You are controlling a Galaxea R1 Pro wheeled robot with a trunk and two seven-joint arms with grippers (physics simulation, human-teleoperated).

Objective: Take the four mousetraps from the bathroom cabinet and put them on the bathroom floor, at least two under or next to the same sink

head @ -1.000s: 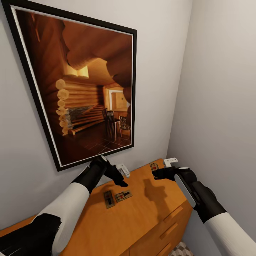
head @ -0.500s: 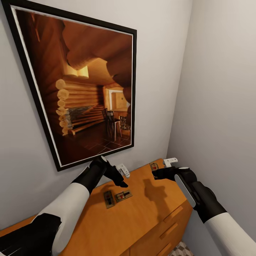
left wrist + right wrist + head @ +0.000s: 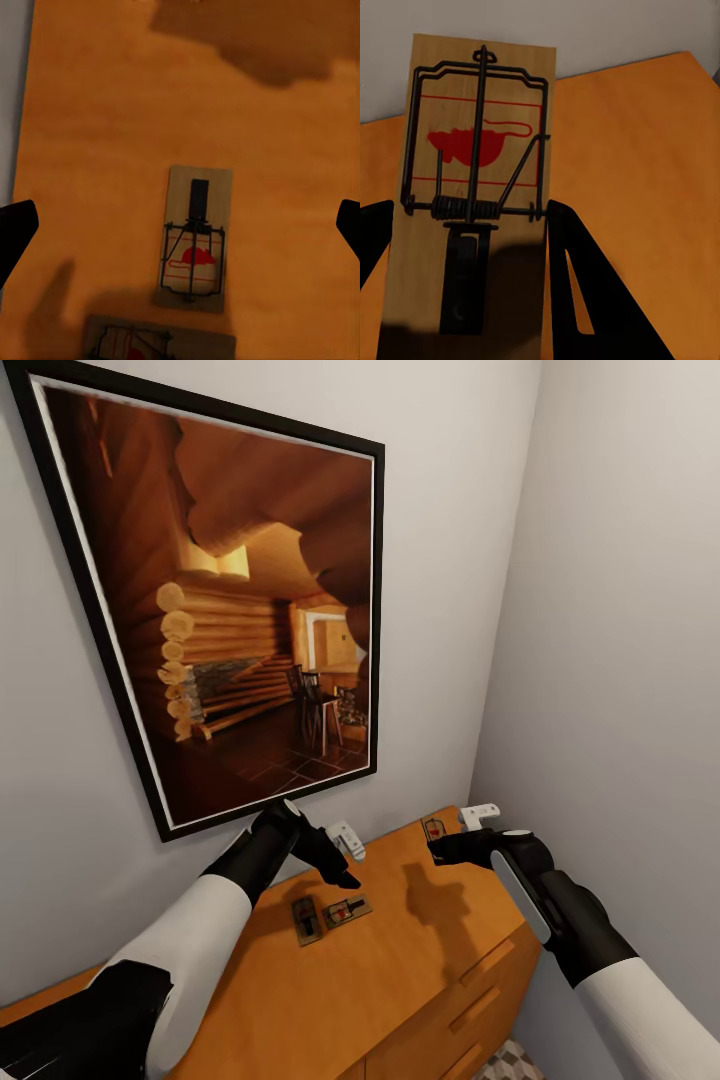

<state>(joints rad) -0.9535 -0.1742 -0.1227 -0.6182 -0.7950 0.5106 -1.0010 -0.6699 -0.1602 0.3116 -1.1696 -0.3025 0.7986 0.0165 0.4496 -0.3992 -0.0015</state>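
Up on the flat top of the cabinet (image 3: 400, 960), 2 mousetraps (image 3: 332, 914) lay side by side near the back edge, one turned lengthwise toward the wall, the other set crosswise just beside it. From the left wrist view the nearer trap (image 3: 193, 238) lay flat on the orange wood with its red mark and dark wire facing up, and the second trap (image 3: 154, 341) sat just beside its short end, cut off by the frame.

The left arm reached forward from the lower left, white forearm giving way to a black wrist bent downward, so that the left gripper (image 3: 335, 865) hung above the 2 traps without touching them. Its fingers (image 3: 15, 232) stood wide apart, one at either side of the wrist view, with the trap lying between them on the wood below.

The right arm came in from the lower right, elbow low, the black wrist angled toward the back wall near the cabinet's far right corner. The right gripper (image 3: 440, 848) held a third mousetrap (image 3: 434, 828) lifted off the top and tilted up, its dark fingers closed on the board's lower end. In the right wrist view that trap (image 3: 472, 195) stood between the black fingers (image 3: 585, 292), its spring bar and red mouse mark plain.

A large framed picture (image 3: 215, 600) of a log interior hung on the grey wall behind the cabinet. Drawer fronts with wooden bar handles (image 3: 480, 962) showed below the front edge, and a patch of the patterned bathroom floor (image 3: 510, 1060) lay beneath.
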